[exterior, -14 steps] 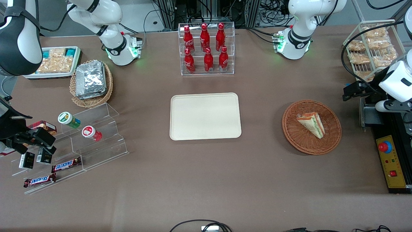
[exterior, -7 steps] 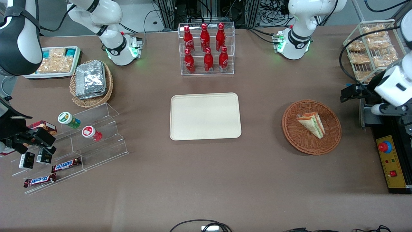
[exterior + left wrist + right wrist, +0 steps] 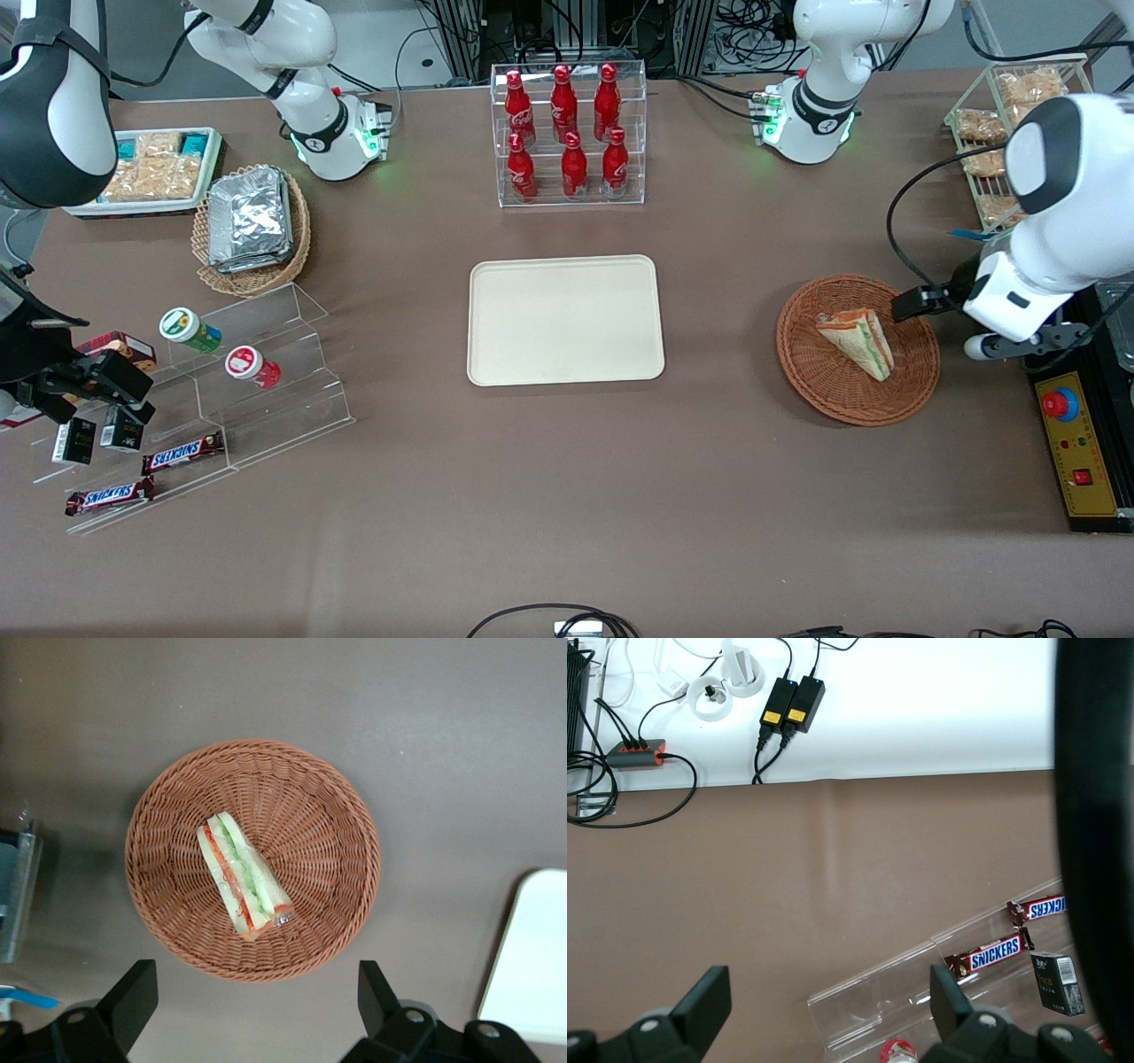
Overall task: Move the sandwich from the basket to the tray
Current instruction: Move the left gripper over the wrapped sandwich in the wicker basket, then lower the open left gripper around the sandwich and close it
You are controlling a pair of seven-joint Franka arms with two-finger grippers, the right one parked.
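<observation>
Jaws spread wide and holding nothing — the left gripper (image 3: 252, 1010) hangs above the working-arm edge of the basket (image 3: 828, 390), its two dark fingers (image 3: 133, 997) clear of the wicker. Sandwich (image 3: 858, 341): lies on its side in the basket's middle, green and red filling layers showing. Tray (image 3: 565, 320): bare, well apart from the basket toward the parked arm's end. Rack of red bottles (image 3: 569, 133): farther from the front camera than the tray.
</observation>
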